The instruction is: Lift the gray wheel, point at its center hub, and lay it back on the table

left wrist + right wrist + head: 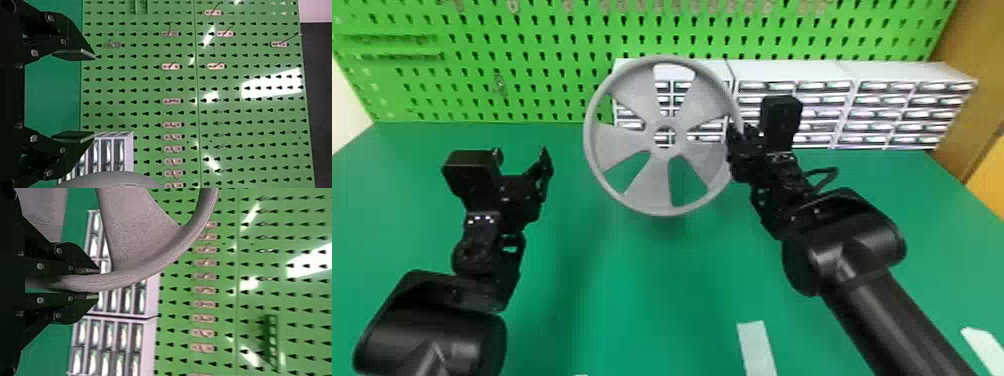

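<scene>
The gray wheel [647,187] is held up above the green table [632,300], its spoked face toward the head camera and its center hub [664,136] in plain sight. My right gripper [743,131] is shut on the rim at the wheel's right side; in the right wrist view the rim of the wheel [129,276] passes between the fingers of the right gripper [96,284]. To the wheel's left, apart from it, my left gripper [522,152] is open and holds nothing. In the left wrist view the left gripper [94,95] has its fingers wide apart, with the wheel's edge [113,181] beyond.
White drawer cabinets [847,75] stand along the back right, behind the wheel and right gripper. A green pegboard [532,65] rises behind the table. Pale strips [757,350] lie near the table's front.
</scene>
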Available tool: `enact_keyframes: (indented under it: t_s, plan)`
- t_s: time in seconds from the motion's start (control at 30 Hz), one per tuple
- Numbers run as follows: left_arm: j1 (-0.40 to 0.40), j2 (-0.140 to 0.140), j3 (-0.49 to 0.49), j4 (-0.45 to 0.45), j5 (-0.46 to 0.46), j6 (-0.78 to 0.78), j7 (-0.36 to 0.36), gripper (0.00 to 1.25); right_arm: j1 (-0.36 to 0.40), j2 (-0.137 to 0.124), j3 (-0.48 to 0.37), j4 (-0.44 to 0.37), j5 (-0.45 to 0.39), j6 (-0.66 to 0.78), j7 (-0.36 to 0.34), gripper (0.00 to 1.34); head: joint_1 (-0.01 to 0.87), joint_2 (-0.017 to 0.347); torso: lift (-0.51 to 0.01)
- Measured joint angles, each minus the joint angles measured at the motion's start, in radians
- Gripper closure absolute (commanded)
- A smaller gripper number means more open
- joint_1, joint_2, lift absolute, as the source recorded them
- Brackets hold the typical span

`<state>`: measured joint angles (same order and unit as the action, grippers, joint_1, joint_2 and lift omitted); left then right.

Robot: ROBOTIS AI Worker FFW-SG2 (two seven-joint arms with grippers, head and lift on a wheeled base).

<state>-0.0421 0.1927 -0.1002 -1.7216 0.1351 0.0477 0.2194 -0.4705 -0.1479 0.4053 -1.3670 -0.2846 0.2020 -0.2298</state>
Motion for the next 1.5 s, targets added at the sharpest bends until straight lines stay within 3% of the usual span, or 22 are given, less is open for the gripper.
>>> enact_keyframes:
  t_s: [0.4,0.73,1.23,1.5]
  plan:
    - [-0.001,-0.007,-0.001,0.004,-0.001,0.0,0.0,0.53,0.002,0.019,0.022,0.154,0.034,-0.321,-0.003,1.29,0.692,0.048,-0.096]
    - [-0.01,-0.023,-0.014,0.03,0.001,-0.019,0.0,0.54,-0.018,0.05,0.023,0.3,0.055,-0.559,-0.025,1.29,0.692,0.048,-0.096]
    - [-0.017,-0.035,-0.023,0.047,0.004,-0.03,0.0,0.53,-0.049,0.045,0.086,0.445,0.137,-0.782,-0.084,1.29,0.692,0.048,-0.096]
    - [-0.018,-0.042,-0.027,0.052,0.006,-0.031,0.0,0.53,-0.055,0.043,0.089,0.462,0.151,-0.81,-0.1,1.29,0.692,0.048,-0.096]
